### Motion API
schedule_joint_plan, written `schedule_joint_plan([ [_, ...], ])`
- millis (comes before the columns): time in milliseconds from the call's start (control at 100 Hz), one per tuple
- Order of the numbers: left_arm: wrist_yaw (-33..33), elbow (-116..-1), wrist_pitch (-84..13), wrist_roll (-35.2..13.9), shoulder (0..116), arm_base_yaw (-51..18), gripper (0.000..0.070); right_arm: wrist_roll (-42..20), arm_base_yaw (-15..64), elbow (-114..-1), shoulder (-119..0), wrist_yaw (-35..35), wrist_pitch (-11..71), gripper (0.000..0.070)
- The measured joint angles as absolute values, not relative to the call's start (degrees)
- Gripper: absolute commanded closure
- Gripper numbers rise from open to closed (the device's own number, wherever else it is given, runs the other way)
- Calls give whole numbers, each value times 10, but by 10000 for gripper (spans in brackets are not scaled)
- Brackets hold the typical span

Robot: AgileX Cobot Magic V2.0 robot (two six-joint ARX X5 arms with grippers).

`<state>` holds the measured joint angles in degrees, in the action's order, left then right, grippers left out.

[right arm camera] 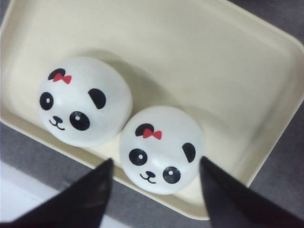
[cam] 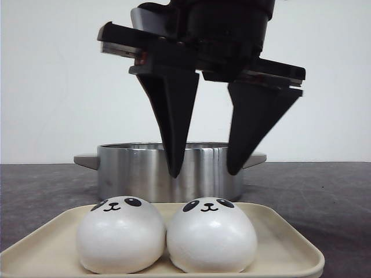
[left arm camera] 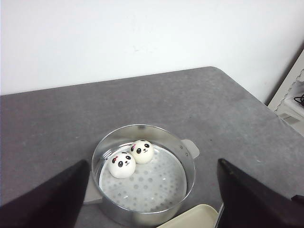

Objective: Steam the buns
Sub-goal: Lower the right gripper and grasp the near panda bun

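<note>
Front view: right end effector [cam: 204, 172] wide open, empty, above tray [cam: 290, 243]; centre over right bun [cam: 211, 234], descend straight, squeeze gently.

Four buns in all: two on the tray [cam: 290, 246], left [cam: 120, 234] and right [cam: 211, 234], and two in the pot [left arm camera: 142, 209], one [left arm camera: 122, 164] beside the other [left arm camera: 142, 151]. One tray, one pot w/ two side handles. Front view: one gripper [cam: 203, 172], two black fingers.
</note>
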<state>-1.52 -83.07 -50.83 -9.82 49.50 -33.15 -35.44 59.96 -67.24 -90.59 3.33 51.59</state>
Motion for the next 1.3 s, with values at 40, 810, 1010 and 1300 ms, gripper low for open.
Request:
schedule_joint_plan([
  [40,-15,-831,-508,-98,495,-331,184,-355,598,-672,-906,30,517,286],
  [810,-15,-831,-508,-98,498,-331,185,-376,536,-591,-905,-20,405,372],
  [1010,-15,-831,-508,-99,498,-331,185,-384,536,-591,-923,-32,400,456],
  [1300,-15,-831,-524,-100,498,-331,185,-384,536,-595,-928,-45,389,687],
])
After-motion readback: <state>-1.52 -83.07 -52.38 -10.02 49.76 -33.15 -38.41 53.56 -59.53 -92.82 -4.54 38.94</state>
